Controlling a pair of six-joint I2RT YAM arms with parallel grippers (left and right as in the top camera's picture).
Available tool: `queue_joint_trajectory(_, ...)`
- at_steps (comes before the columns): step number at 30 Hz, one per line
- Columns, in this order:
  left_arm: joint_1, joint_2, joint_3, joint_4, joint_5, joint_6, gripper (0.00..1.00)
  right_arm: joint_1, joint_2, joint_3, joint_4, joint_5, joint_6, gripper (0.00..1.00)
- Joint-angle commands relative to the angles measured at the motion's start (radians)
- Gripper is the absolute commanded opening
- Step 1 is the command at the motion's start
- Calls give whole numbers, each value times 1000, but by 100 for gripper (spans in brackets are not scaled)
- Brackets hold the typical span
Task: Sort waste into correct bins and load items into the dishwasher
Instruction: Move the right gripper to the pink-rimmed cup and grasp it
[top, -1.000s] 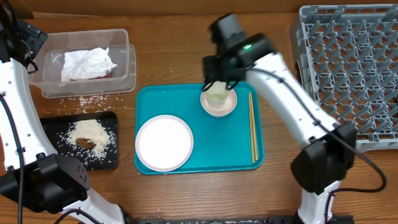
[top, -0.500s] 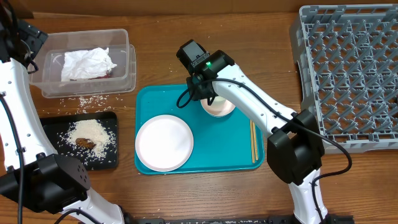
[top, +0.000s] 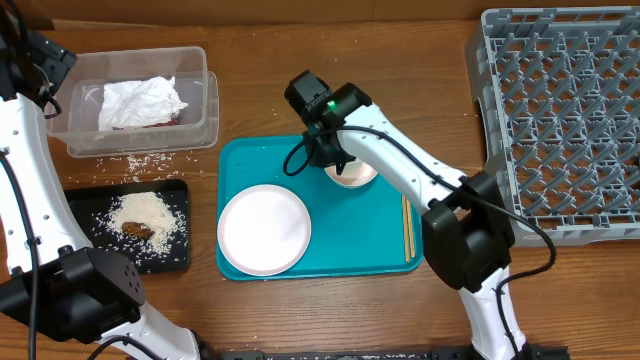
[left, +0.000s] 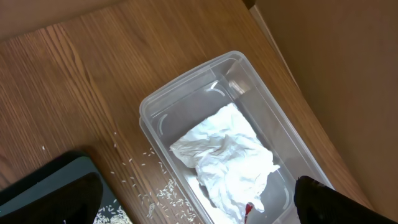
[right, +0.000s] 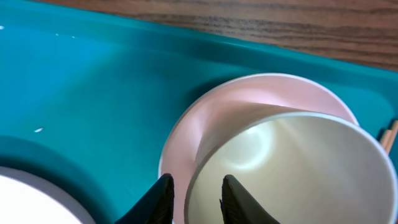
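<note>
Right wrist cam had the good angle: the right gripper (right: 199, 200) sat partly closed with one fingertip (right: 237, 202) inside the cup (right: 292, 168) and the other outside its wall, down in the gap between the cup and the small bowl (right: 208, 115) it stood in. Honestly couldn't tell if the pads were pinching the wall, since that bit ran off the bottom edge. Bowl and cup were near the back of the teal tray (right: 81, 81), with the chopsticks (top: 407, 215) just to the right, lying front to back. The dish rack (top: 560, 110) was well off on the right arm's side, so that arm was clearly nearer. Overhead hid the cup under the wrist but did show the rack. The left gripper (top: 42, 58) hung wide open and empty by the clear tub (left: 155, 106) holding the napkin (left: 230, 155).
</note>
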Motion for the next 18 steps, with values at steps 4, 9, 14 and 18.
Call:
queue_joint_trajectory(4, 5, 6, 4, 1, -13, 16, 100, -1, -3, 46, -26, 7, 8, 7)
queue_joint_trajectory(9, 5, 6, 4, 1, -13, 16, 100, -3, -32, 137, -77, 7, 8, 4)
queue_joint_trajectory(14, 5, 6, 4, 1, -13, 16, 100, -41, -76, 316, -178, 47, 4, 4)
queue_joint_trajectory(18, 5, 6, 4, 1, -13, 16, 100, -158, -112, 481, -260, 115, -1, 4)
